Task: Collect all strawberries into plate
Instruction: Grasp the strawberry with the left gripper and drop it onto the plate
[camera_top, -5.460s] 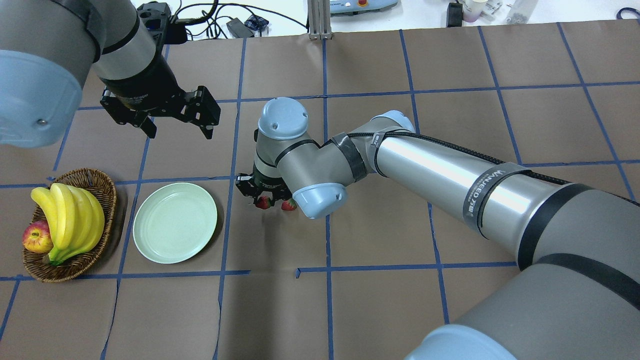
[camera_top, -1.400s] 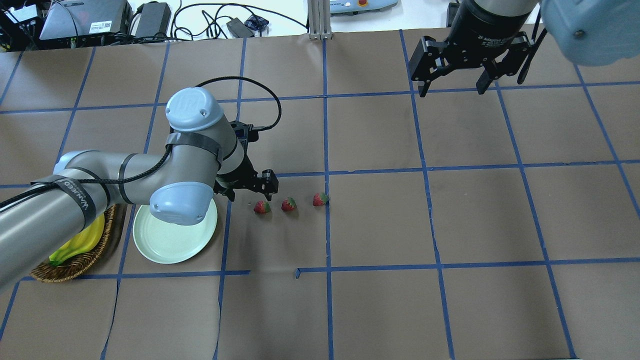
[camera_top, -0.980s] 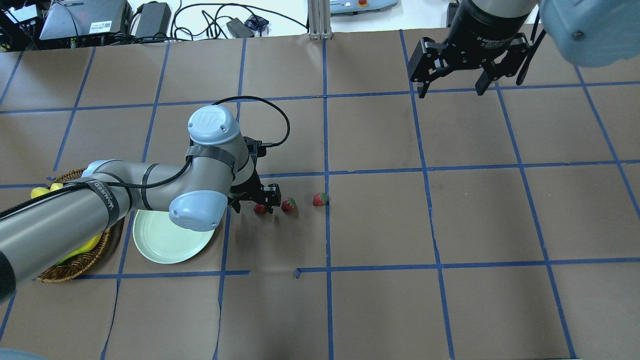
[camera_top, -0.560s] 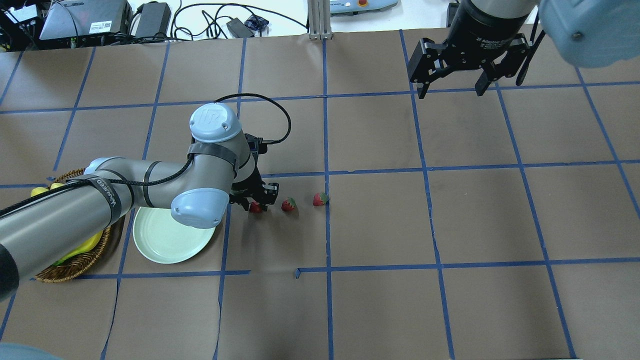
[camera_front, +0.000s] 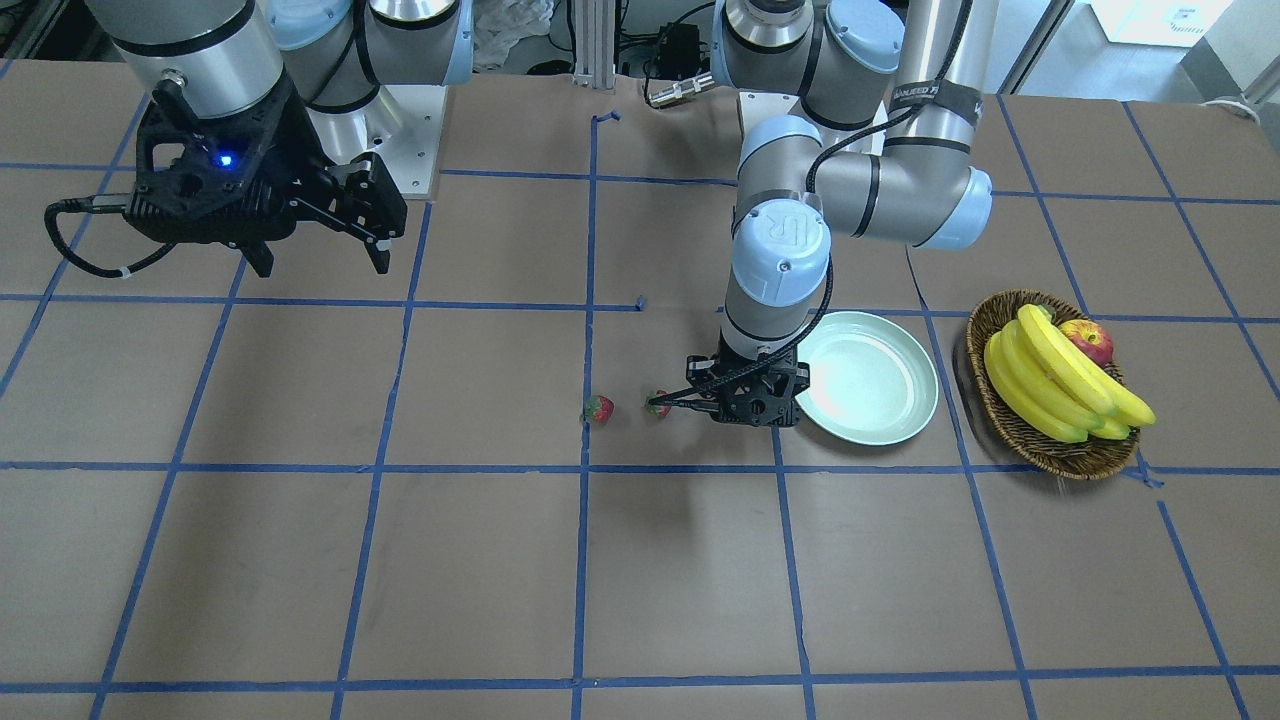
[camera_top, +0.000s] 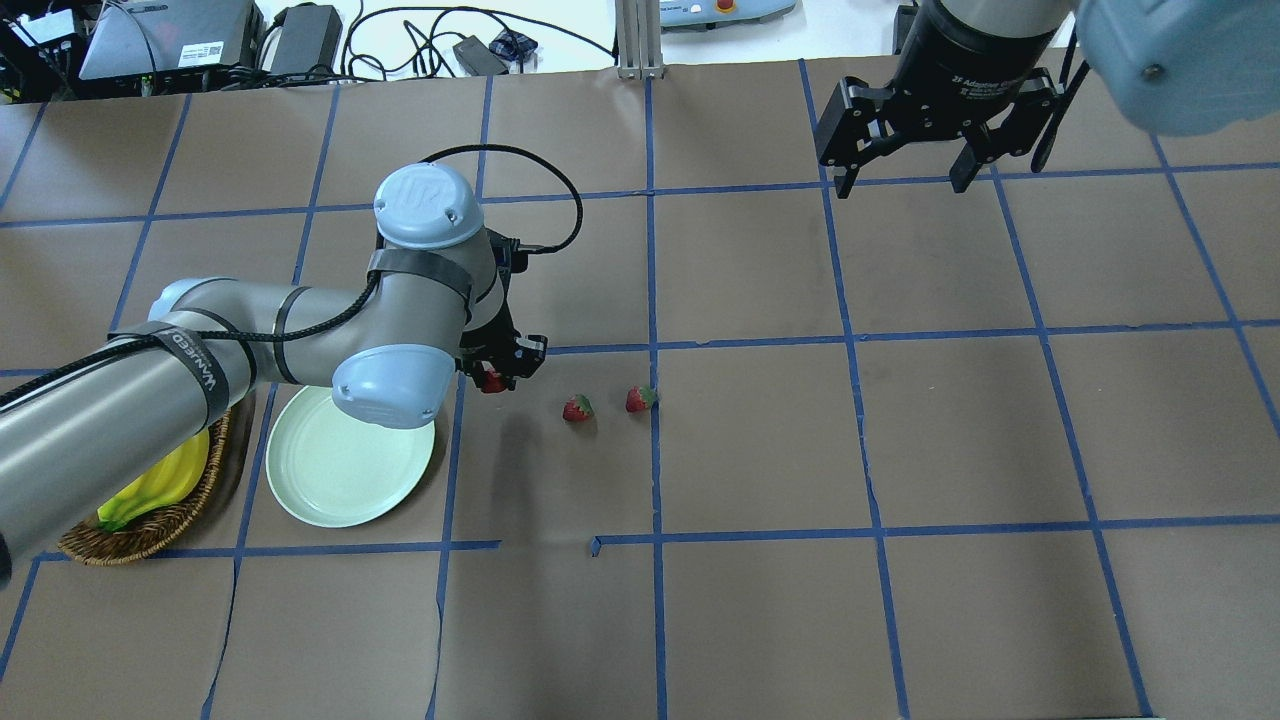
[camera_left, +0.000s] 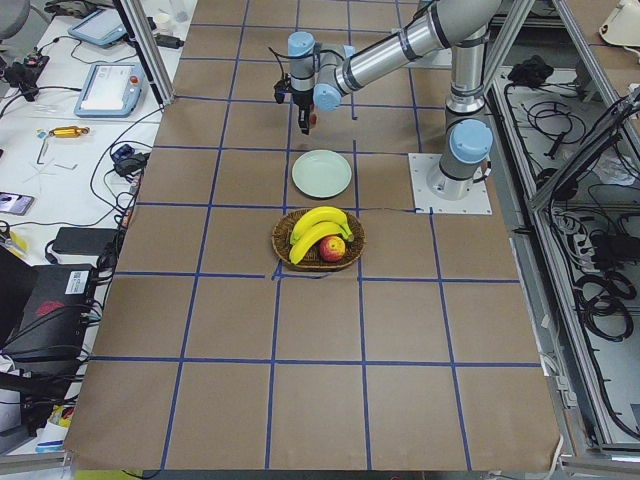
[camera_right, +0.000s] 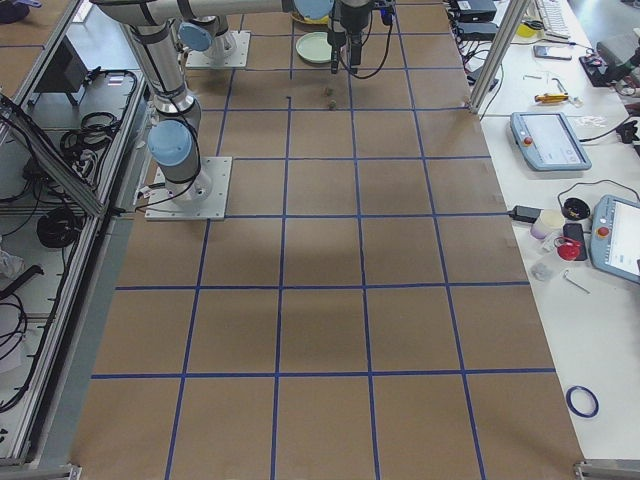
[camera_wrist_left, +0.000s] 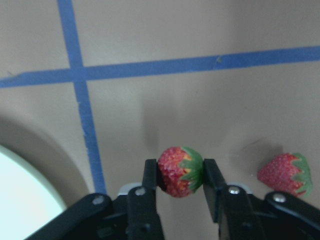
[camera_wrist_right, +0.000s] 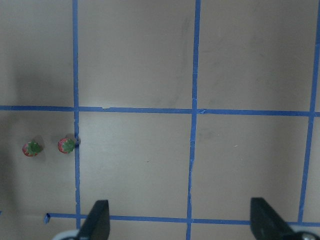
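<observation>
My left gripper (camera_top: 494, 377) is shut on one strawberry (camera_wrist_left: 180, 171) and holds it above the table, just right of the mint-green plate (camera_top: 330, 478). The held berry shows red between the fingers (camera_wrist_left: 149, 172) in the left wrist view and in the overhead view (camera_top: 492, 381). Two more strawberries lie on the brown paper: one (camera_top: 576, 408) and another (camera_top: 639, 399) on a blue tape line. They also show in the front view, one (camera_front: 657, 404) and the other (camera_front: 598, 408). The plate (camera_front: 905, 415) has nothing on it. My right gripper (camera_top: 903, 172) is open and empty, high at the far right.
A brown wicker basket (camera_front: 1040, 440) with bananas (camera_front: 1058, 385) and an apple (camera_front: 1088, 338) stands beside the plate, partly hidden under my left arm in the overhead view. Blue tape lines (camera_top: 653, 300) grid the brown paper. Cables and devices lie beyond the table's far edge.
My left gripper came down on the leftmost strawberry, shut on it, and has lifted it a little. My right arm has moved to the far right.
</observation>
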